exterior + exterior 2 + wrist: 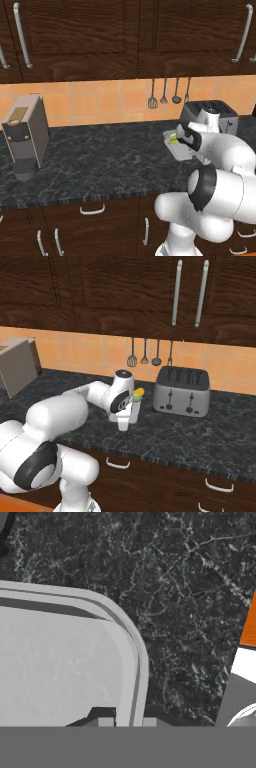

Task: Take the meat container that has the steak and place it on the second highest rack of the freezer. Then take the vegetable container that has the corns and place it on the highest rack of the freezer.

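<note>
1. The jaws (pixel 127 722) are clamped on the rim of the vegetable container (pixel 60 662), one dark tip inside the wall and one outside (seen in the hand view)
2. In the left base view the grey tray (pixel 176 145) hangs at the jaws (pixel 181 140), tilted, above the dark marbled tabletop (pixel 100 160)
3. The corns (pixel 173 137) lie in the tray; yellow and green ends show in the right base view (pixel 138 393), poking up beside the hand
4. A silver four-slot toaster (pixel 181 390) stands on the tabletop beyond the jaws and close to them
5. A grey coffee machine (pixel 24 135) stands well apart from the jaws, far along the tabletop
6. Four kitchen utensils (pixel 164 94) hang on the orange tiled wall (pixel 100 102), above and behind the jaws, under dark wood cabinets (pixel 80 35)
</note>
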